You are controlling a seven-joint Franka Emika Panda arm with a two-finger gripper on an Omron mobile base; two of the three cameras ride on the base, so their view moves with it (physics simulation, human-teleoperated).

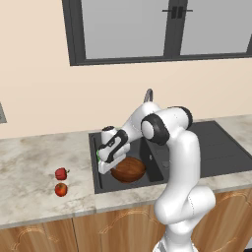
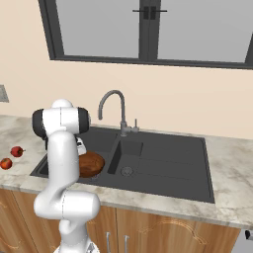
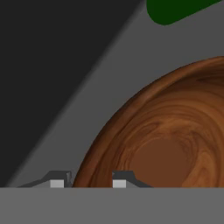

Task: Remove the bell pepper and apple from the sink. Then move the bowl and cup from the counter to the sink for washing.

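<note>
One bowl (image 1: 129,169), brown, wood-grained, lying in the left basin of the sink (image 1: 216,152), near the basin's front edge. One green cup (image 3: 175,9) seen past the bowl's rim in the hand view, also a green sliver at the wrist in the left base view. Pincer (image 3: 87,183) low over the bowl, fingers straddling its rim, parted; contact with rim not clear. One bell pepper (image 1: 61,173) and one apple (image 1: 61,189) one behind the other on the counter (image 1: 29,167), left of the sink, toward the front edge. One curved faucet (image 2: 112,109) behind the basins. Beige wall, dark-framed window (image 2: 148,29) above. Wooden cabinet fronts (image 2: 163,232) below.
</note>
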